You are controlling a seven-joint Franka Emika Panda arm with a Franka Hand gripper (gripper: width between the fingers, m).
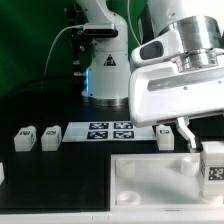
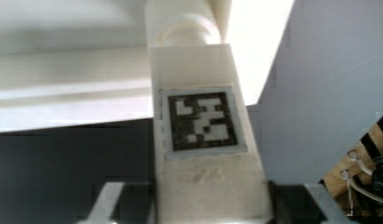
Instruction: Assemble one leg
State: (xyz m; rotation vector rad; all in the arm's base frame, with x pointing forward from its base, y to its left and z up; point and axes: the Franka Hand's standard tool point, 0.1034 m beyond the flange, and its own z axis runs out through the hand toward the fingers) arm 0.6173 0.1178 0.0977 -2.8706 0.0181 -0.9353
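Observation:
In the wrist view my gripper (image 2: 202, 205) is shut on a leg (image 2: 202, 120), a white oblong block with a black-and-white tag facing the camera. One finger sits on each side of the block. The leg reaches out over the large white square piece (image 2: 63, 85). In the exterior view the gripper (image 1: 195, 138) hangs at the right. The held leg (image 1: 213, 163) stands upright below it, over the right side of the square piece (image 1: 150, 180).
The marker board (image 1: 110, 130) lies at the table's middle. Loose legs lie beside it: two on the exterior view's left (image 1: 24, 137) (image 1: 50, 135) and one on its right (image 1: 165, 133). The robot base (image 1: 105, 75) stands behind.

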